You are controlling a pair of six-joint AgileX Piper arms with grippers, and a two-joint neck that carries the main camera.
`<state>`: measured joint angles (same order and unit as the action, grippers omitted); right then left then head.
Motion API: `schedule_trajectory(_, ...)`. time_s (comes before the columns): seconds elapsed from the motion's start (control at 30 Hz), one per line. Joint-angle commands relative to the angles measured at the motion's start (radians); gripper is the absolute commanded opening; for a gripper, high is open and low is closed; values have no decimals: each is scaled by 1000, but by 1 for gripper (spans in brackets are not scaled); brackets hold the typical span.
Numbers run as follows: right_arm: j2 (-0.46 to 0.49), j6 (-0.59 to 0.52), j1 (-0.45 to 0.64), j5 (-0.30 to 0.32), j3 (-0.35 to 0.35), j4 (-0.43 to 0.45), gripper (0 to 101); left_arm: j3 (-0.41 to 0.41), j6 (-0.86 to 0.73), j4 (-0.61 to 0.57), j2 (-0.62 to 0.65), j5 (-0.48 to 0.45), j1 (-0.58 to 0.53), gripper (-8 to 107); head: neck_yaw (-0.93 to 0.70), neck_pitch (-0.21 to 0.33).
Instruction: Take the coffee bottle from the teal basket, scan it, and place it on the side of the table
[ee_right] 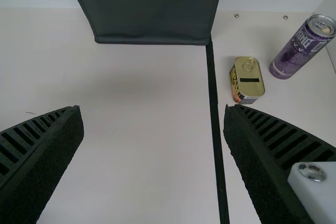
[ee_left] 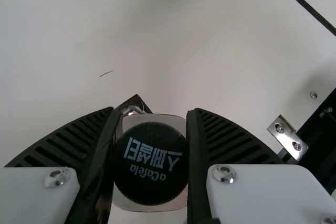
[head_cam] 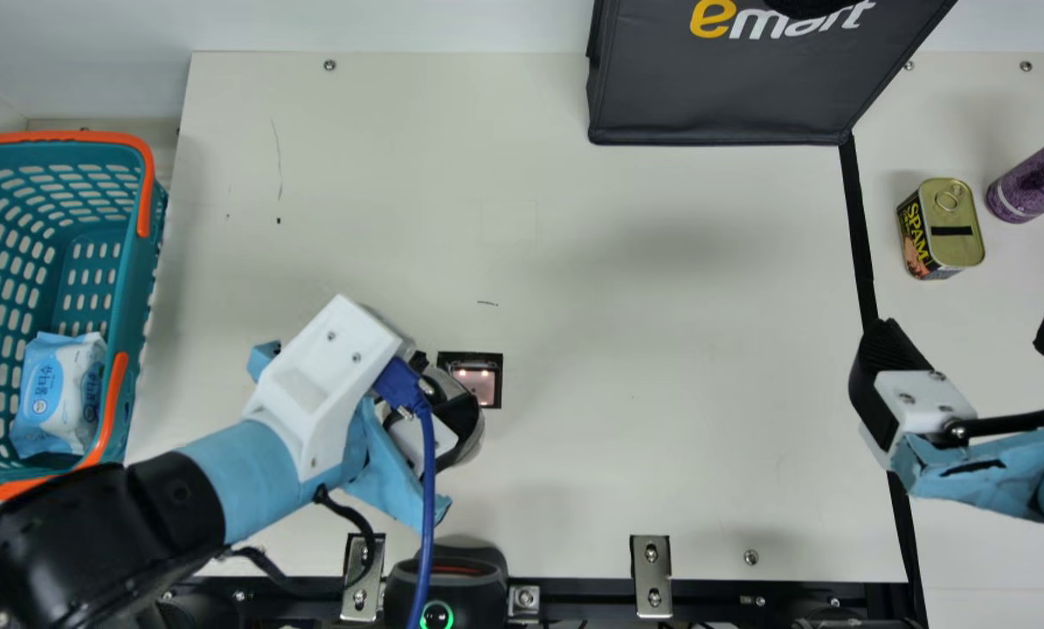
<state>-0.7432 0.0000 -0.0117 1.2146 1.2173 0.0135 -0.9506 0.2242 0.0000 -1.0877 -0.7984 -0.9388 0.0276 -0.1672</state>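
The left gripper [head_cam: 439, 393], its black ribbed fingers closed around a clear-and-silver coffee bottle with a round black cap [ee_left: 151, 163], works just beside the square, black-framed scanner window [head_cam: 476, 384] set in the cream tabletop [head_cam: 661, 349], on the window's near left side. The cap faces the wrist camera, one finger pressed to each flank of the bottle; whether its base touches the table cannot be told. The right gripper [head_cam: 967, 336], fingers spread wide with nothing between them, hangs well to the right of the window. Far left of the window, a teal plastic basket with orange handles [head_cam: 146, 288] holds a soft blue-and-white packet [head_cam: 54, 393]. Beyond the window and to its right stands a black fabric bag [head_cam: 722, 105]. Well to the window's right, past a narrow black strip [head_cam: 857, 227], are a gold-lidded rectangular tin [head_cam: 956, 227] and a purple cylindrical can [head_cam: 1037, 182], side by side and apart. On the window's near side sits a rounded black device with a lit green ring [head_cam: 447, 572].
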Motion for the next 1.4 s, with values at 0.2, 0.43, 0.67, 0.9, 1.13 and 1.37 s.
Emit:
schedule_trajectory(0.2,0,0,0,0,0,0,95,-43,-421,-227,-23,-62,124,-8,0,29)
schedule_trajectory(0.43,0,0,0,0,0,0,95,-84,-663,-394,-52,-152,253,-8,0,29)
schedule_trajectory(0.67,0,0,0,0,0,0,95,-103,-886,-547,-60,-257,356,-8,0,29)
schedule_trajectory(0.9,0,0,0,0,0,0,95,-103,-1074,-652,-52,-343,420,-8,0,29)
schedule_trajectory(1.13,0,0,0,0,0,0,95,-92,-1214,-703,-41,-397,461,-8,0,29)
schedule_trajectory(1.37,0,0,0,0,0,0,95,-70,-1312,-721,-32,-392,469,-8,0,29)
